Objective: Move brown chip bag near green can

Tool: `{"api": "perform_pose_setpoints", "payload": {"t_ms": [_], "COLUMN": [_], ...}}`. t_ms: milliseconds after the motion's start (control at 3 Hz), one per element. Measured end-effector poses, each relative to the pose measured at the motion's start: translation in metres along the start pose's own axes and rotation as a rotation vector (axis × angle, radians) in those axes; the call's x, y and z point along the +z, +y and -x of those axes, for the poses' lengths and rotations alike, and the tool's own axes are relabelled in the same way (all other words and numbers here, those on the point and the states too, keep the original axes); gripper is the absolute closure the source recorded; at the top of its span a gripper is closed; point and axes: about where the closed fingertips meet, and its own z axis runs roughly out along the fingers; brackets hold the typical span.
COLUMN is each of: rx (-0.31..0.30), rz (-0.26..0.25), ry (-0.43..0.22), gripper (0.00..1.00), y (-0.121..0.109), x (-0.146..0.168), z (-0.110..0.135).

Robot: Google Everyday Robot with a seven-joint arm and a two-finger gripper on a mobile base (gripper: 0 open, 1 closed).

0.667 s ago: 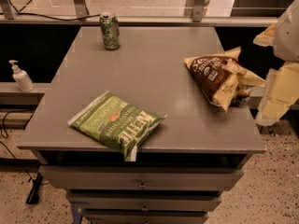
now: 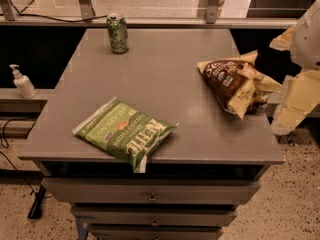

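The brown chip bag point(image 2: 234, 84) lies on its side at the right of the grey table top point(image 2: 160, 79), its dark brown and cream-yellow end pointing toward the right edge. The green can point(image 2: 117, 33) stands upright at the back of the table, a little left of centre, well away from the bag. My gripper point(image 2: 295, 104), a cream-coloured part, hangs just off the table's right edge, right next to the bag's crumpled right end. Whether it touches the bag cannot be told.
A larger flat green chip bag point(image 2: 125, 133) lies at the front left, overhanging the front edge. A white pump bottle point(image 2: 22, 82) stands on a lower ledge to the left. Drawers point(image 2: 150, 198) sit below the table top. A rail point(image 2: 150, 20) runs behind the table.
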Motion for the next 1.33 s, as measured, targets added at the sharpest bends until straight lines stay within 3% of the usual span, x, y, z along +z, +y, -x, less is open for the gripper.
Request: {"api": "perform_pose_setpoints", "payload": {"t_ms": [667, 1333], "rx": [-0.008, -0.013], "rz": [-0.041, -0.040], "ry": [-0.102, -0.154], "gripper": [0.00, 0.00], "y": [-0.022, -0.050], "x": [0.056, 0.123], "z": [0.005, 0.013]}}
